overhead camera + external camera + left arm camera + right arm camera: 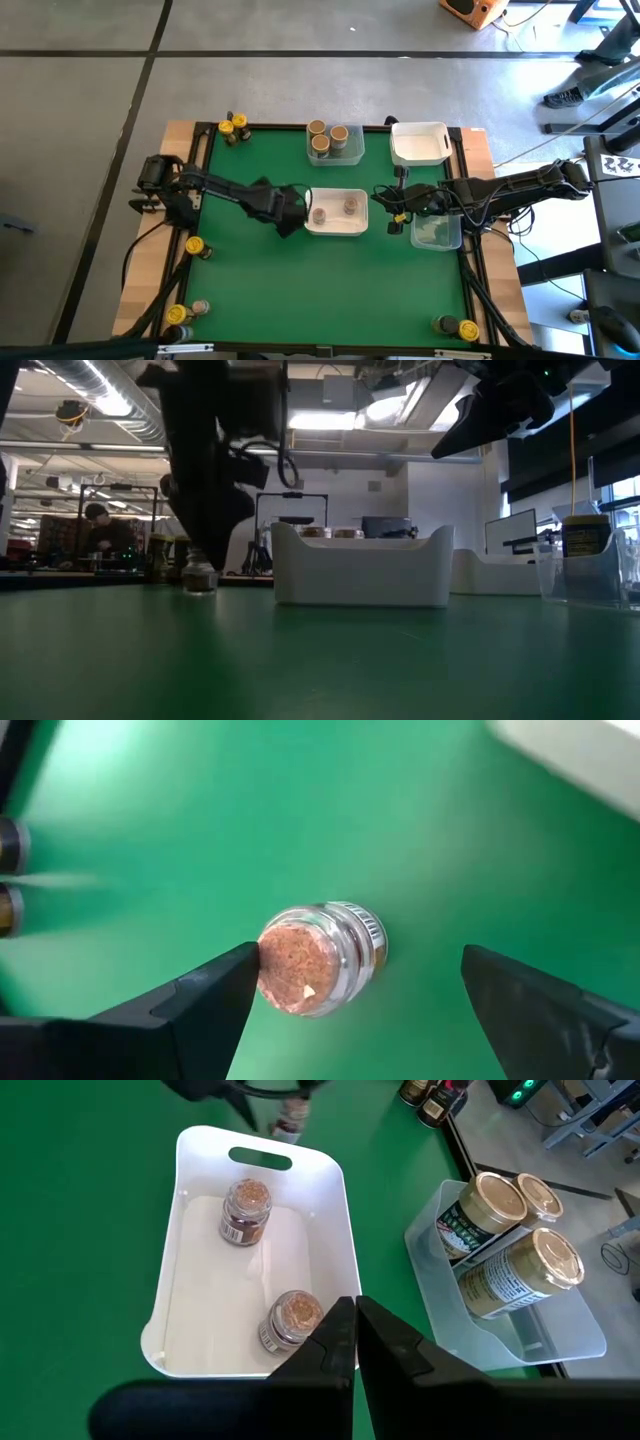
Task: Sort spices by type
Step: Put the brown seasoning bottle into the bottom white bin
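A small spice jar with a cork-brown lid [300, 970] stands on the green table just left of the white tray [337, 233]; it also shows as the jar [200, 576]. My left gripper [360, 960] hangs open over it, a finger on either side; from above, the left gripper [292, 212] hides the jar. Two brown-topped jars [245, 1210] [290, 1320] stand in the white tray [200, 1150]. My right gripper [357, 1305] is shut and empty, held above the tray's right end, the right gripper [385, 203]. My left gripper comes at the jar slanting down from the table's left. One fingertip [235, 975] shows right at the edge of the lid [268, 960]; whether it touches, I cannot tell. The other finger stands well clear of the jar.
A clear tray [335, 158] with three tan-lidded jars stands at the far middle, an empty white tray [418, 158] to its right. Another clear tray [437, 240] sits under my right arm. Loose jars stand at the table's corners [235, 127] [193, 245] [175, 315] [467, 328].
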